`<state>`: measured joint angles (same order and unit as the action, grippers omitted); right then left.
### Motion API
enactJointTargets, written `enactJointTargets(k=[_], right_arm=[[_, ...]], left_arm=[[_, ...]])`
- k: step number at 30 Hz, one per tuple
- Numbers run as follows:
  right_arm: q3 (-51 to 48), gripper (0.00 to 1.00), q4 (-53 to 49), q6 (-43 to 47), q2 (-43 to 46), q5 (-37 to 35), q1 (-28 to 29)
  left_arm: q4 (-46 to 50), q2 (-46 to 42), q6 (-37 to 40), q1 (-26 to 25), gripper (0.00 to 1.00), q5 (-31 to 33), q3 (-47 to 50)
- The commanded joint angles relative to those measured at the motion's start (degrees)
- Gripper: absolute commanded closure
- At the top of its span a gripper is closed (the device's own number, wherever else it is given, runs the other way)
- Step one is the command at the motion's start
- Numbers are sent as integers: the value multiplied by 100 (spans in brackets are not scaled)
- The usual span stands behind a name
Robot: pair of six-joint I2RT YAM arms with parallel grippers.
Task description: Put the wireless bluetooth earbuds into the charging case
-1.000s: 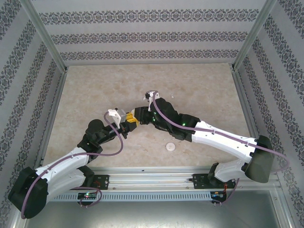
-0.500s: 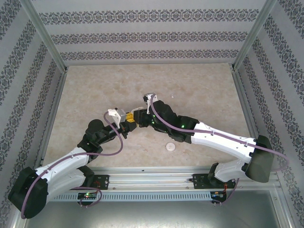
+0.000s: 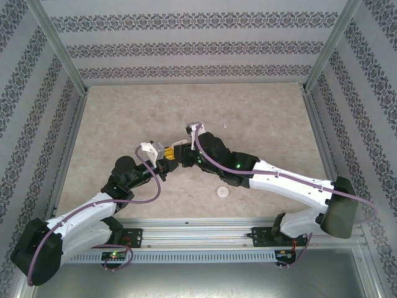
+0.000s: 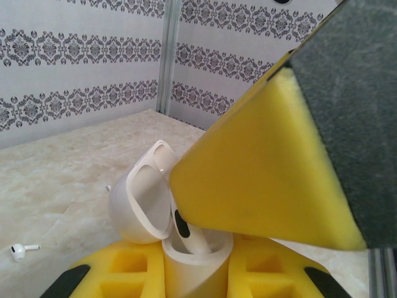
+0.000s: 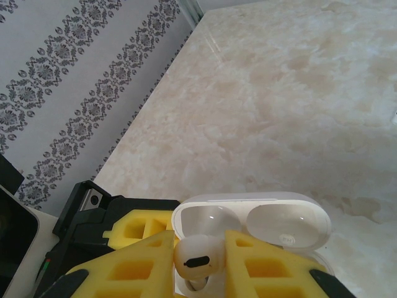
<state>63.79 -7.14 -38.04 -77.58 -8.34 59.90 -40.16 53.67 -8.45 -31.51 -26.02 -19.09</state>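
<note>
The white charging case (image 4: 193, 268) stands upright with its lid (image 4: 138, 205) hinged open, and my left gripper (image 4: 195, 276) is shut on its body between yellow foam pads. A white earbud (image 5: 198, 256) with a dark oval vent sits between the pads of my right gripper (image 5: 200, 266), which is shut on it. Its stem reaches down into the case's opening (image 5: 254, 220). A second earbud (image 4: 18, 250) lies loose on the table behind and to the right of the grippers. From above, the left gripper (image 3: 165, 162) and the right gripper (image 3: 180, 155) meet mid-table.
A small white round disc (image 3: 222, 192) lies on the marble table (image 3: 124, 124) in front of the right arm. A white speck (image 3: 224, 126) lies behind the right gripper. Patterned walls and metal posts fence the table on three sides.
The right gripper has shifted slightly, close to the left gripper and the case. The left arm has stayed still.
</note>
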Motion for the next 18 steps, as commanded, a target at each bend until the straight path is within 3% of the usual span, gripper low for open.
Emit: enactJointTargets(k=[1, 18], right_arm=[[-134, 77, -55, 175, -27, 86, 133], [13, 65, -158, 51, 10, 8, 145]], left_arm=[[-405, -76, -80, -57, 100, 88, -174], [-405, -94, -95, -57, 100, 115, -121]])
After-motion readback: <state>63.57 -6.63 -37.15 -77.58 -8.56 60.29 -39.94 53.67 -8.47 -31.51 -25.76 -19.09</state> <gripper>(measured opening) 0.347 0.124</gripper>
